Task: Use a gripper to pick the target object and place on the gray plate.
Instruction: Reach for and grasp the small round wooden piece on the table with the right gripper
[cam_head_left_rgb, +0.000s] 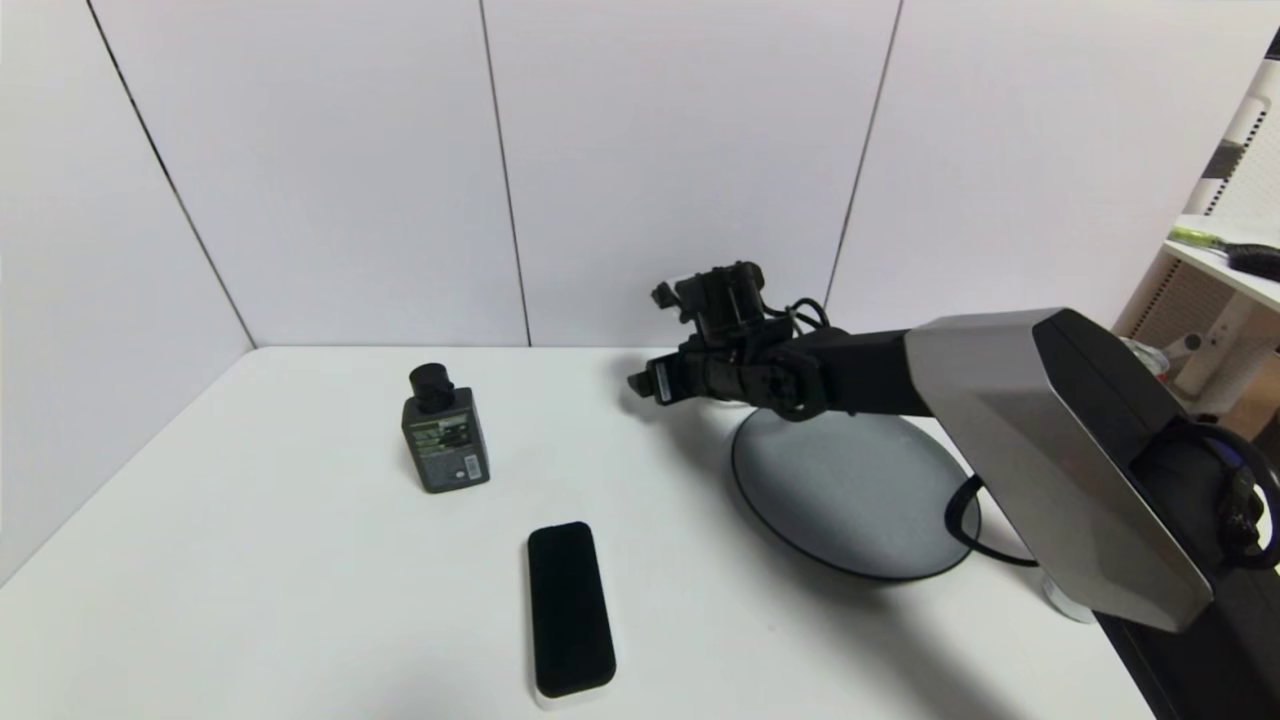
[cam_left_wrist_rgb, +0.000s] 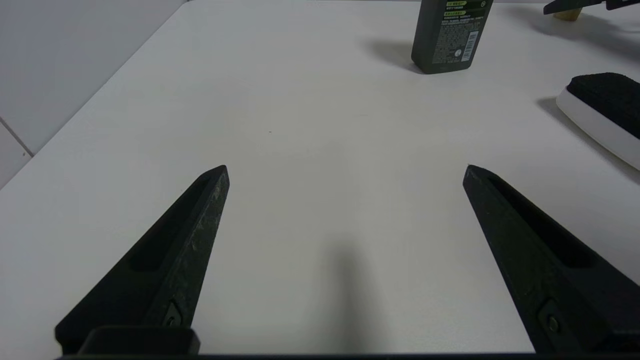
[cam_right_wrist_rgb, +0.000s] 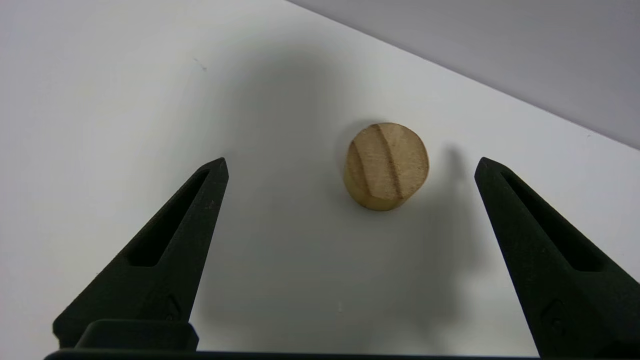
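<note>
While my right gripper (cam_right_wrist_rgb: 350, 165) hovers, jaws apart, over the wooden cylinder (cam_right_wrist_rgb: 386, 166) standing on the desk (cam_head_left_rgb: 250, 560) beyond the gray plate (cam_head_left_rgb: 850, 490), I judge descent and closing come next; left gripper (cam_left_wrist_rgb: 345, 170) idles, jaws apart.

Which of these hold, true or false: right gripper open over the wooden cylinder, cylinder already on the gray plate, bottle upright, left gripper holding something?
1. The right gripper is open around the small tan wooden cylinder. True.
2. The cylinder lies on the round speckled gray plate. False: it sits on the white table, plate bare.
3. The dark gray square bottle stands upright. True.
4. The left gripper grips the black-topped white block. False: open, empty.
</note>
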